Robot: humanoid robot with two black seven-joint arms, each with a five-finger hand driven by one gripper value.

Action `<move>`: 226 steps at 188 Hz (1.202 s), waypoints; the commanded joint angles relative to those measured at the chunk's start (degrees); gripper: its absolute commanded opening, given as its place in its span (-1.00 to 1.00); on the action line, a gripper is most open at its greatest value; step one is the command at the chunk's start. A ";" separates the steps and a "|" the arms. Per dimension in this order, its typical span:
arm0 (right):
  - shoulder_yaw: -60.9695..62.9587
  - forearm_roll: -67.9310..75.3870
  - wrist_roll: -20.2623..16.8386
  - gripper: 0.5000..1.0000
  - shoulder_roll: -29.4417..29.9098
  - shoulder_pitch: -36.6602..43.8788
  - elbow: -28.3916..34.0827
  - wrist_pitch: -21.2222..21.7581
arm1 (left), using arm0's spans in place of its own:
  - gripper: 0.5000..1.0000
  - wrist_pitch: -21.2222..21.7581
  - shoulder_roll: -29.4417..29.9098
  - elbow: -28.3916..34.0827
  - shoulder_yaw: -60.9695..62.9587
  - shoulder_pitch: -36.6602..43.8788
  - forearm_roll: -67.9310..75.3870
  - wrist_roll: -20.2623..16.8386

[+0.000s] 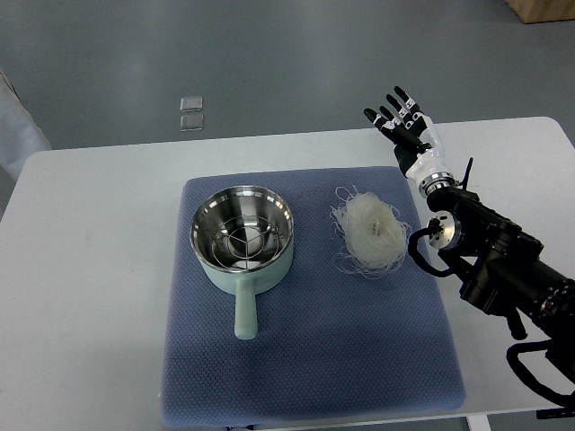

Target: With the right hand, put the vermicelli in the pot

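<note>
Right robot hand (402, 114) outspread, tangled vermicelli (369, 231)

A white table (99, 233) carries a blue mat (305, 359).

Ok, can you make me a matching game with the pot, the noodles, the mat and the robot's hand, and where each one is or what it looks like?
Things:
1. pot
2. vermicelli
3. mat
4. right hand

Descriptions:
A. blue, spread on the white table
B. white tangled nest, right of the pot
C. fingers spread, holding nothing, above the mat's far right corner
D. pale green outside, shiny metal inside, handle pointing toward the robot

Pairs: 1-D, 2-B, 3-A, 4-C
</note>
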 commanded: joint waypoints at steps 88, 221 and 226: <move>0.00 0.01 0.00 0.72 0.00 0.00 0.02 0.00 | 1.00 0.49 0.00 0.22 0.18 0.00 0.00 0.00; 0.26 0.01 0.00 0.72 0.00 0.09 0.02 0.00 | 1.00 0.49 0.00 0.22 0.27 0.00 0.00 0.00; 0.26 -0.08 0.00 0.71 0.00 0.09 -0.07 0.00 | 1.00 0.40 0.00 0.22 0.27 -0.09 0.00 0.00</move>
